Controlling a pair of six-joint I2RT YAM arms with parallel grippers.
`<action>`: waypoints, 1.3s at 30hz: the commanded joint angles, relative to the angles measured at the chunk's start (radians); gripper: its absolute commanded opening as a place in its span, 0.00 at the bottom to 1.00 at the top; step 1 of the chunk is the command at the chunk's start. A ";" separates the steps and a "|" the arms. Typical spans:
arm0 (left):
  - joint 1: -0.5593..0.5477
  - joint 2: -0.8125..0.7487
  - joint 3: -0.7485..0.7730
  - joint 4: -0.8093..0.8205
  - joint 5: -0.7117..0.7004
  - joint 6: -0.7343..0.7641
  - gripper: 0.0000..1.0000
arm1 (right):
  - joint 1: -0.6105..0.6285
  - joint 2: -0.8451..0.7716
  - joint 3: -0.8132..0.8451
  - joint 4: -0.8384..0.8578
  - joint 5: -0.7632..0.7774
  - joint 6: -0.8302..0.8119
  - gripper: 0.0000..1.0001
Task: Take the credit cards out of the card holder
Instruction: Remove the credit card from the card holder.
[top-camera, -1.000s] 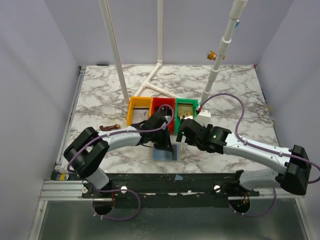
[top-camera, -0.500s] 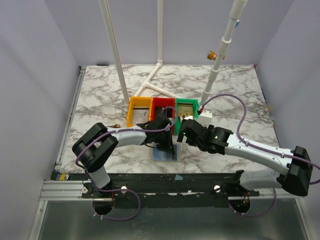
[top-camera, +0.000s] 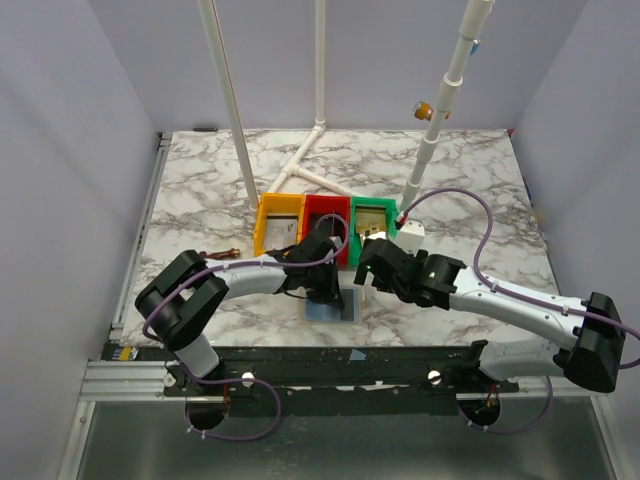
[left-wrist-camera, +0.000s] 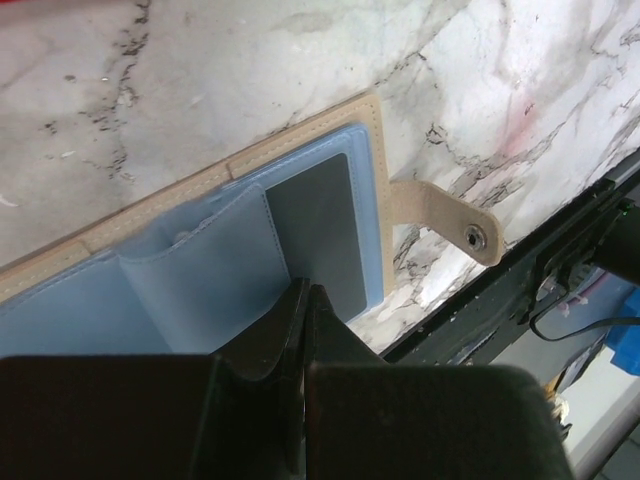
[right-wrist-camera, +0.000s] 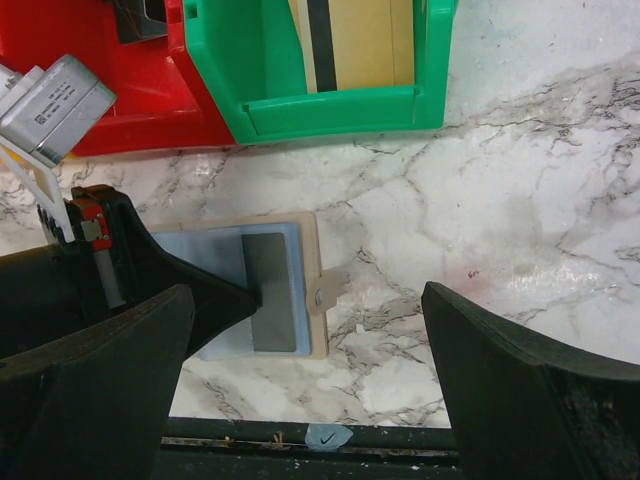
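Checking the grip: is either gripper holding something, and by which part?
Left gripper seems pinched on the grey card's near edge; right gripper is open, empty.

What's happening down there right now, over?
Left pincer shut, tips at grey card. Right pincer open, hovering. Card holder open flat, card inside. Green tray beyond, not blocking.

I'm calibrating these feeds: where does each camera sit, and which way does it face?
Top external: above and behind the arms, looking down on the table; both arms show.
Left wrist: on the left arm, looking down past the left gripper, jaws shut, at the card holder.
Right wrist: on the right arm, looking down past the right gripper, jaws open, at the green tray.
Shared: all three show the card holder.
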 joint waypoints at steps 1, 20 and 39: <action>0.024 -0.041 -0.043 -0.007 -0.039 0.005 0.00 | -0.004 0.004 -0.013 -0.015 0.005 0.010 1.00; 0.102 -0.133 -0.142 0.003 -0.034 0.010 0.00 | -0.004 0.085 -0.002 0.076 -0.100 -0.043 1.00; 0.146 -0.201 -0.188 0.005 -0.022 0.014 0.00 | 0.030 0.246 0.019 0.271 -0.307 -0.082 0.29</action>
